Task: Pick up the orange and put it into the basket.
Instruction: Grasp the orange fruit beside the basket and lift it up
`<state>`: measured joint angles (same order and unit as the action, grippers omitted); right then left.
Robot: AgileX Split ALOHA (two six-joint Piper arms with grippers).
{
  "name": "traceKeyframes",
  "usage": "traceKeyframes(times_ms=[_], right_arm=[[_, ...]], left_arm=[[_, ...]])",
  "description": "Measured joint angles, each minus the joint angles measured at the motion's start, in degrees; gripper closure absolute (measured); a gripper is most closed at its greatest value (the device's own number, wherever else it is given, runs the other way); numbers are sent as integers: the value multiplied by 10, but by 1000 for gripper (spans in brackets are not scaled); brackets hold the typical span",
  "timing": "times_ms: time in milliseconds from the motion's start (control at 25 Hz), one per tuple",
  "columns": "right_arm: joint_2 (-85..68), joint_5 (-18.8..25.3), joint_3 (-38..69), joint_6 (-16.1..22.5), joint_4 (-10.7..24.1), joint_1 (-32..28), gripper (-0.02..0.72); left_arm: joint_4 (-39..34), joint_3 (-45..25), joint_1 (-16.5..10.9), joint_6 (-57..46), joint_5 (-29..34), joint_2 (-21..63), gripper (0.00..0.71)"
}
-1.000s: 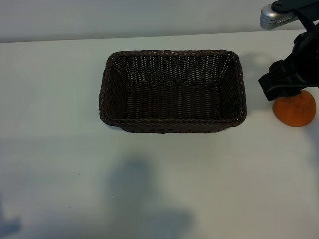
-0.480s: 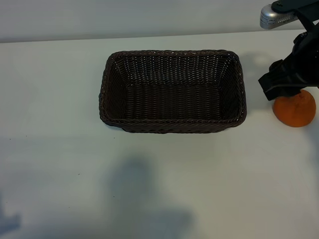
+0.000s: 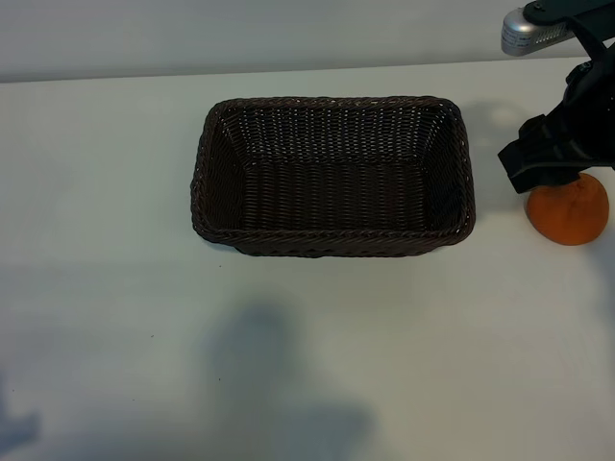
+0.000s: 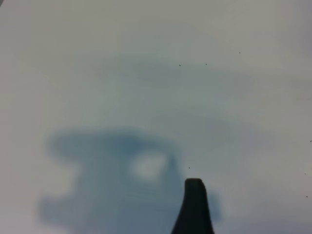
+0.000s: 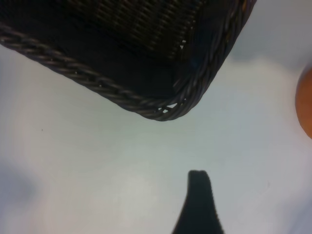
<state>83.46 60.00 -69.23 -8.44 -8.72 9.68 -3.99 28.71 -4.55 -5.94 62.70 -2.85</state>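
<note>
**Q:** Orange [image 3: 569, 213], the small round fruit with dimpled skin: where did it sit?

**A:** It lay on the white table [image 3: 307, 336], off the right end of the rectangular dark brown woven wicker basket [image 3: 332, 175] and apart from it, a strip of bare table between them. The basket held nothing.

**Q:** And the right gripper [image 3: 555, 154]?

**A:** Its black body hung over the orange's upper edge in the exterior view, covering the top of the fruit. From that angle I could not tell whether it touched the skin. In the right wrist view one dark fingertip [image 5: 199, 195] pointed at bare table near the basket's braided corner [image 5: 165, 109], with the orange [image 5: 305, 102] only a sliver at the frame's edge. The fruit was not between the fingers; they stood well apart, gripping nothing.

**Q:** What about the left gripper?

**A:** It did not appear in the exterior view. Its own wrist view showed one dark fingertip [image 4: 193, 207] above plain table and a soft shadow [image 4: 122, 180]. Its fingers, too, stood wide apart with nothing in them.
</note>
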Motion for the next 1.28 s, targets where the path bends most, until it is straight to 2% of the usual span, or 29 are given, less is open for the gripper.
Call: traceKeyframes(times_ms=[360, 520, 1000, 1160, 1280], right_arm=[[0, -9, 0, 2, 0, 0, 177], [0, -33, 0, 33, 12, 0, 177], [78, -66, 0, 174, 191, -2, 177], [116, -93, 0, 224, 222, -27, 177], [134, -99, 0, 236, 223, -52, 177]], left_arm=[[0, 0, 1, 0, 0, 3, 124], [0, 0, 1, 0, 1, 32, 124], [-1, 0, 5, 0, 1, 34, 124], [-1, 0, 6, 0, 1, 34, 124], [-1, 0, 6, 0, 0, 34, 124]])
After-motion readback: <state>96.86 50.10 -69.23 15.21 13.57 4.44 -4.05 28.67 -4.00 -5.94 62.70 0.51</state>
